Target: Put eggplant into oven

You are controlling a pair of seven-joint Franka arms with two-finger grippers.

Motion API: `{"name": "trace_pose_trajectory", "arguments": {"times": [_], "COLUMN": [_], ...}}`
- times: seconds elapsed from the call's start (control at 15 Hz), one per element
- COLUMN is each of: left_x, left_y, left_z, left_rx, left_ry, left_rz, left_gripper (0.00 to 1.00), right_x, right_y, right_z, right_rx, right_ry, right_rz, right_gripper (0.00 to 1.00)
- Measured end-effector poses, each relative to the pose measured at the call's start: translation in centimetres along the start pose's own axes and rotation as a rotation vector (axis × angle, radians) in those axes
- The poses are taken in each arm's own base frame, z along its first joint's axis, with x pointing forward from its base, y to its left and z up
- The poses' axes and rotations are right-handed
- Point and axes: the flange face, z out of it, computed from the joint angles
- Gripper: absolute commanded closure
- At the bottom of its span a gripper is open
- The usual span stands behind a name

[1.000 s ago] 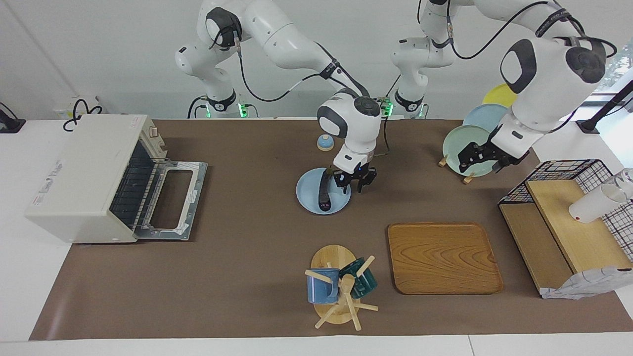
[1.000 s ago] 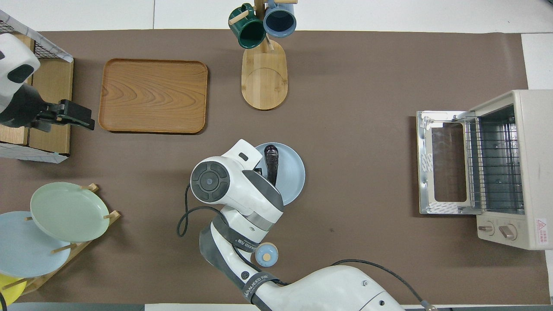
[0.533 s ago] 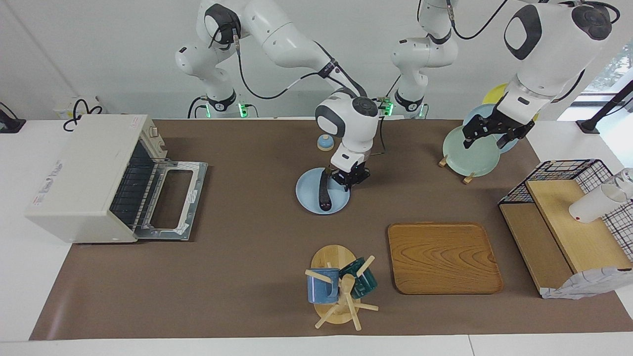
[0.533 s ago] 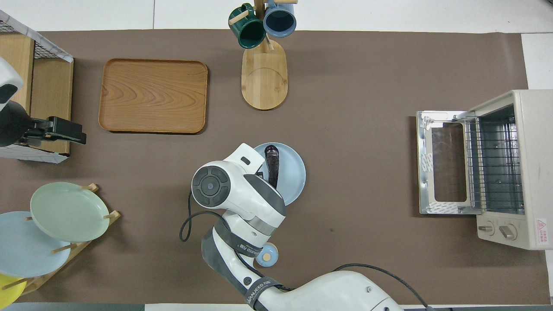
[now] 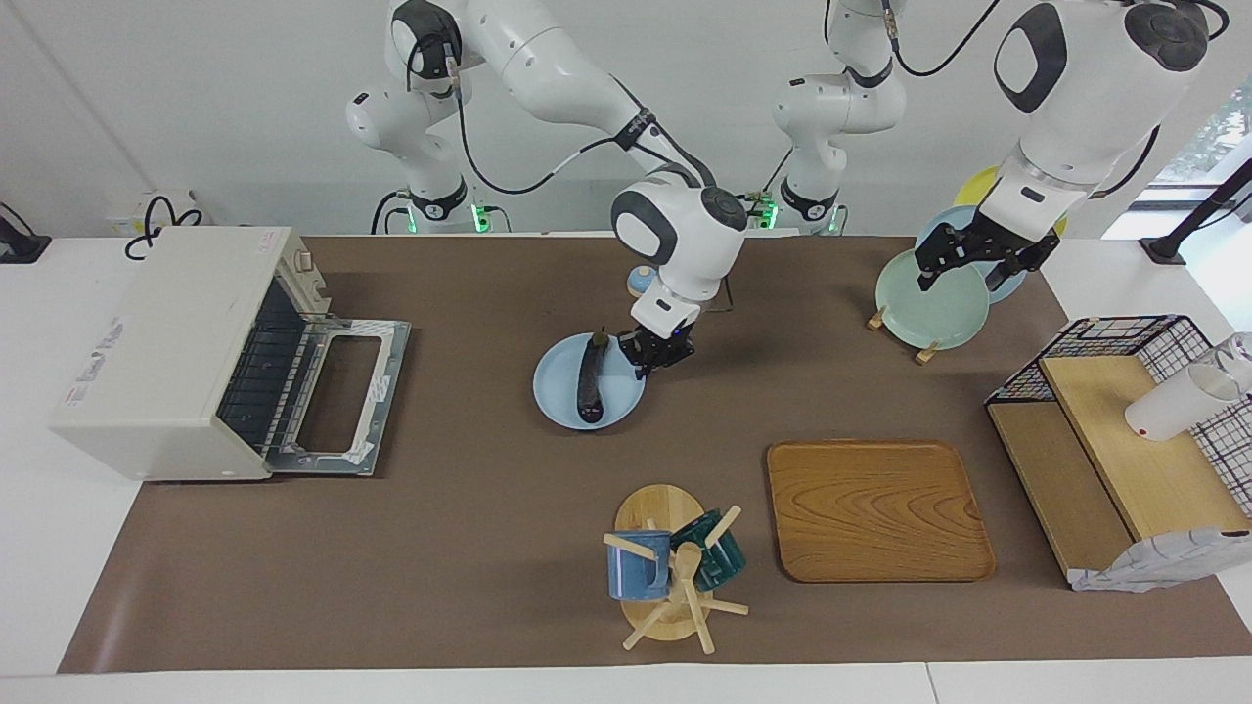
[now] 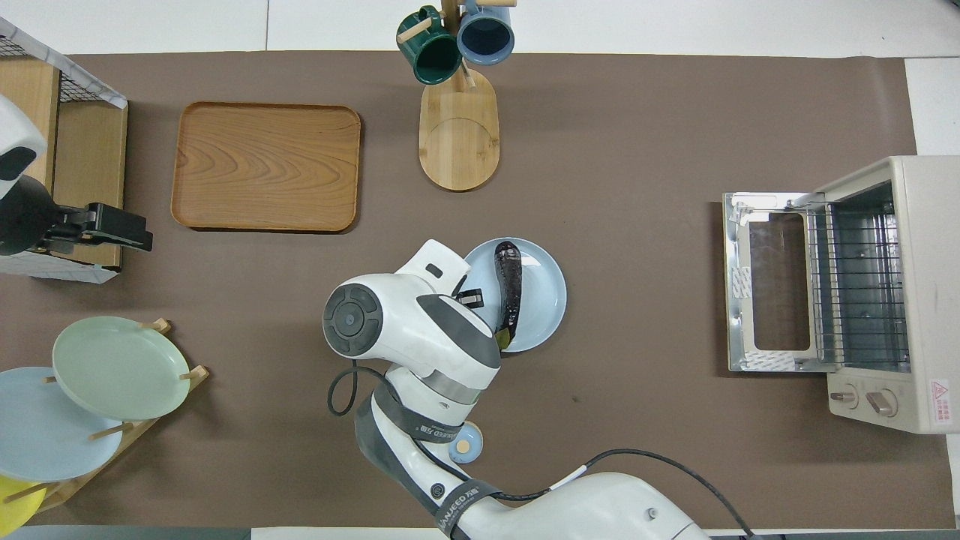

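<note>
The dark purple eggplant [image 5: 590, 379] lies lengthwise on a light blue plate [image 5: 558, 393] over the middle of the table; it also shows in the overhead view [image 6: 510, 279] on the plate [image 6: 544, 300]. My right gripper [image 5: 653, 354] is down at the plate's rim on the side away from the oven, shut on the rim. The off-white oven [image 5: 161, 337] stands at the right arm's end of the table [image 6: 896, 300] with its glass door [image 5: 337, 396] folded down flat and the wire rack showing. My left gripper [image 5: 968, 269] waits raised near the plate rack.
A wooden tray [image 5: 875, 508] and a mug tree [image 5: 670, 567] with two mugs lie farther from the robots than the plate. A plate rack with a green plate [image 5: 929, 293] and a black wire basket shelf [image 5: 1125, 420] stand at the left arm's end. A small blue knob [image 6: 463, 444] sits near the robots.
The right gripper closed on the plate's rim and lifted and carried the plate, with the eggplant on it, toward the oven. The left arm rose and drew back toward the plate rack.
</note>
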Motion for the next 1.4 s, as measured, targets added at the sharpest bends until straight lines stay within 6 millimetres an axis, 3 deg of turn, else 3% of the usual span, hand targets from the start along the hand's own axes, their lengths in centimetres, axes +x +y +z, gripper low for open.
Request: {"name": "trace_pose_trajectory", "arguments": {"times": [0.13, 0.33, 0.6, 0.87, 1.07, 1.4], "left_x": [0.2, 0.3, 0.3, 0.3, 0.3, 0.3], "left_y": [0.2, 0.1, 0.0, -0.3, -0.8, -1.8], "left_z": [-0.8, -0.6, -0.1, -0.1, -0.1, -0.1], "left_rx": [0.002, 0.003, 0.004, 0.004, 0.004, 0.003], "left_ry": [0.016, 0.009, -0.003, -0.003, -0.003, -0.002], "left_rz": [0.004, 0.003, 0.008, 0.021, 0.012, -0.02], "left_gripper": [0.0, 0.0, 0.0, 0.0, 0.0, 0.0], "right_x": [1.2, 1.7, 0.3, -1.0, -1.6, -1.9], "right_y": [4.4, 13.6, 27.3, 38.0, 42.3, 44.9], "right_z": [-0.3, -0.1, 0.5, 3.0, 5.1, 7.5], "right_rx": [-0.012, -0.015, 0.01, 0.047, 0.063, 0.082], "right_ry": [-0.024, -0.069, -0.117, -0.125, -0.128, -0.058], "right_rz": [0.047, 0.044, -0.01, -0.058, -0.103, -0.178], "right_gripper": [1.0, 1.0, 1.0, 1.0, 1.0, 1.0]}}
